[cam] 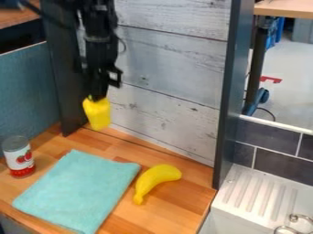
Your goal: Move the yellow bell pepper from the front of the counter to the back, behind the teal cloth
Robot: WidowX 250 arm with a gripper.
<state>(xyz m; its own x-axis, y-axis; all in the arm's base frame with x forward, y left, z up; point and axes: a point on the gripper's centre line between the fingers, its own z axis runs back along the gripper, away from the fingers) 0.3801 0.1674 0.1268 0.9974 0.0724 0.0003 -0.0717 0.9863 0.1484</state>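
Beyond the towel [79,192], the tool [96,97] was clamped on a yellow object [96,114], lifted but unreleased; a banana [156,179] lay beside the towel.

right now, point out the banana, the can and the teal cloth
banana [158,178]: camera view, upper middle of its peel
can [19,157]: camera view, its label
teal cloth [78,192]: camera view, its middle

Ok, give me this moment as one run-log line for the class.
end effector: holding yellow object above counter | teal cloth: flat | banana: beside cloth | can: upright, cloth's opposite side
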